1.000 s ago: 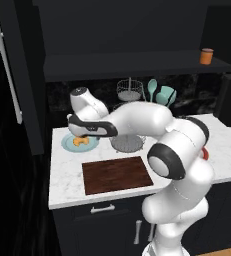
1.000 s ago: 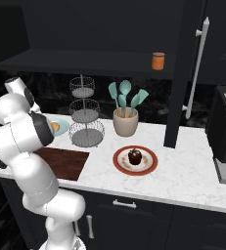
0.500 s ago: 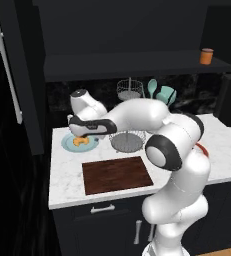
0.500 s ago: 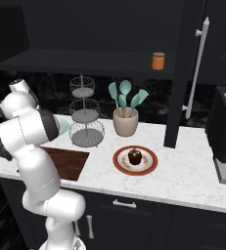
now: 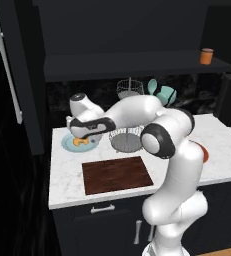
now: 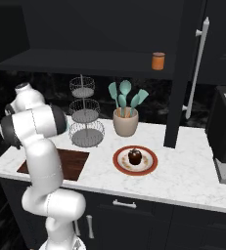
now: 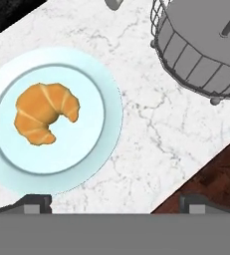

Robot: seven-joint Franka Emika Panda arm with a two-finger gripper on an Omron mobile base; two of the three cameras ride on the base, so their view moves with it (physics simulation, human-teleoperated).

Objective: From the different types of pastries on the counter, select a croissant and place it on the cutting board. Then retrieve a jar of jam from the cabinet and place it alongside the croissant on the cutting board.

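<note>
gripper [image 5: 82, 138] hangs low over the left end of the white marble counter [image 5: 62, 172], above a round light blue plate [image 5: 67, 144], seen from the left base view. from the hand camera its two dark finger tips sit far apart at the bottom corners, spread wide with nothing between them, and the croissant [image 7: 45, 113] lies untouched on the plate [image 7: 96, 144], golden-orange, curved, off to the left of the gap between the tips. the same camera shows a corner of the dark reddish-brown cutting board [image 7: 216, 174] at lower right and the bottom tier of a wire basket stand [image 7: 201, 55] at upper right, both apart from the plate. the left base view places the bare cutting board [image 5: 117, 174] nearer the counter's front edge, just in front of the plate and the stand. the right base view adds what the arm hides on the other side: a dark chocolate cake [image 6: 135, 156] on a red-rimmed plate [image 6: 122, 166], a beige crock [image 6: 125, 124] holding teal utensils, and the jar of jam [image 6: 158, 61] standing on the open dark shelf of the cabinet [image 6: 85, 66] above.
</note>
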